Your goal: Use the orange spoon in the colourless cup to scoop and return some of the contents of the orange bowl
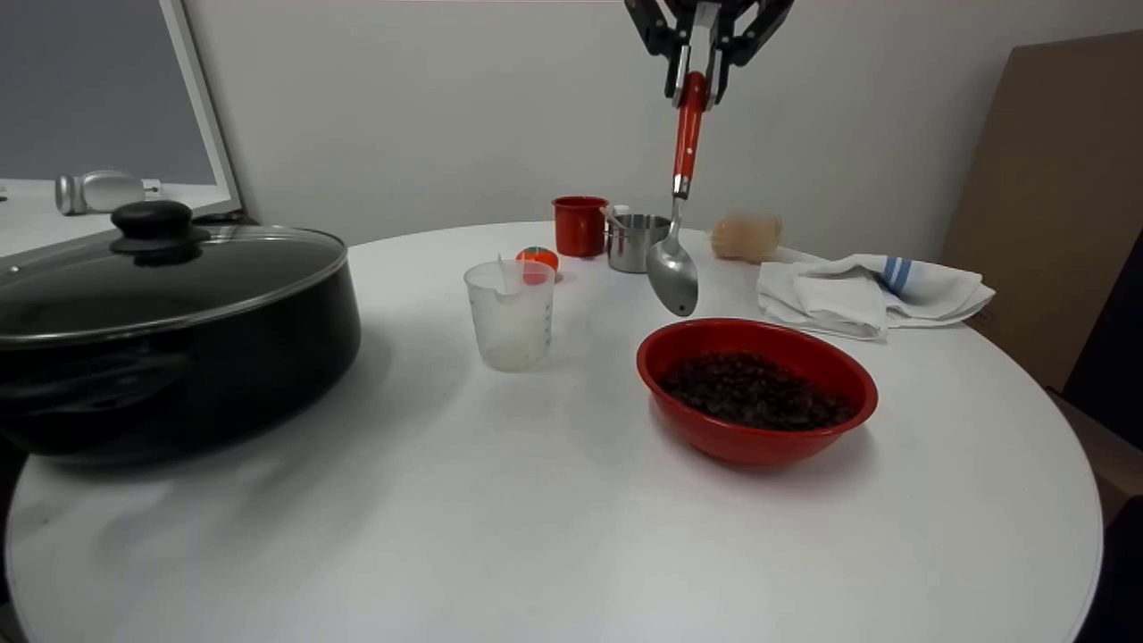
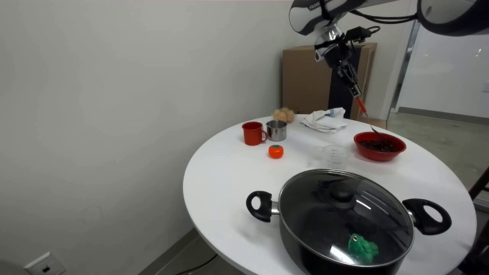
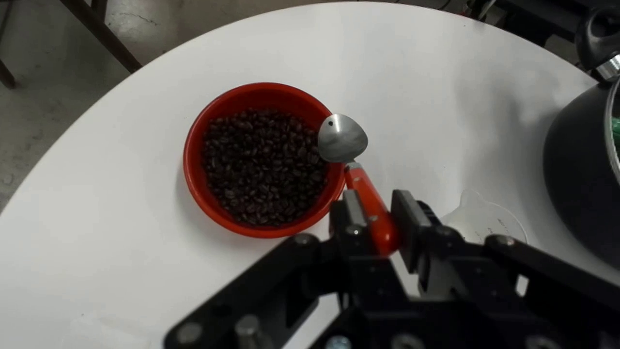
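In an exterior view, the orange spoon (image 1: 687,152) is held by the tool (image 1: 695,96), upper right; beans (image 1: 757,393) are kept in the orange bowl (image 1: 755,446), lower right.

In an exterior view, the letters FRANK (image 2: 314,5) can be read on the arm (image 2: 317,17), which is seen higher than the far edge of the white table (image 2: 229,172). On the clear cup (image 1: 511,321), standing well inside the table's edge, fine printed marks (image 1: 546,323) are visible in both exterior views, but they are too small for reading. In the wrist view, small dark characters (image 3: 503,224) on this same cup are too blurred to be read.
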Controlling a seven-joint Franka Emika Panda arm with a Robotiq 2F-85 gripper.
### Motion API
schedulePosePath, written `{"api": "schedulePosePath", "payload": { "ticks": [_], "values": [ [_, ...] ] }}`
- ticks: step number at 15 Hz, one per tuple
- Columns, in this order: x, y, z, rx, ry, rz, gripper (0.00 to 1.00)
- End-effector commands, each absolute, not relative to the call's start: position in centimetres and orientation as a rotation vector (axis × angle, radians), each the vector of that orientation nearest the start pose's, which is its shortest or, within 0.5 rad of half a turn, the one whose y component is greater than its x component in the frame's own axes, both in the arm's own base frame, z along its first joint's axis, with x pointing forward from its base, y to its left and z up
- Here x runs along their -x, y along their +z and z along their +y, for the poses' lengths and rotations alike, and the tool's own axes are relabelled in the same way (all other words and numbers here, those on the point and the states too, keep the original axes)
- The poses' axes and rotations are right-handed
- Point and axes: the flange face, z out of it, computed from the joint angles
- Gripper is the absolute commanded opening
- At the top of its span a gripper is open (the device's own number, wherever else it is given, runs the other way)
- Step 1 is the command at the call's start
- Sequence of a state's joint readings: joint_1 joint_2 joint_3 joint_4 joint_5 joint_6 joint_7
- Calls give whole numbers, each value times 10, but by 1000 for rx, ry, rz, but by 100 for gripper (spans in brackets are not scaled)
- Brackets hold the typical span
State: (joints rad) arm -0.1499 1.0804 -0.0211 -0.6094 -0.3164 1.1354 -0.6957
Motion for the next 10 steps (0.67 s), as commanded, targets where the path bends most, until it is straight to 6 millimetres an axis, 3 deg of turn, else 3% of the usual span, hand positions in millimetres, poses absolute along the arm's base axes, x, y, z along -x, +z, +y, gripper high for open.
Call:
{"api": "schedulePosePath", "payload": {
  "ticks": [1,10],
  "values": [
    [-708,322,-164,2910,961,-693,5],
    [-699,331,-185,2878,913,-590,5]
  ]
}}
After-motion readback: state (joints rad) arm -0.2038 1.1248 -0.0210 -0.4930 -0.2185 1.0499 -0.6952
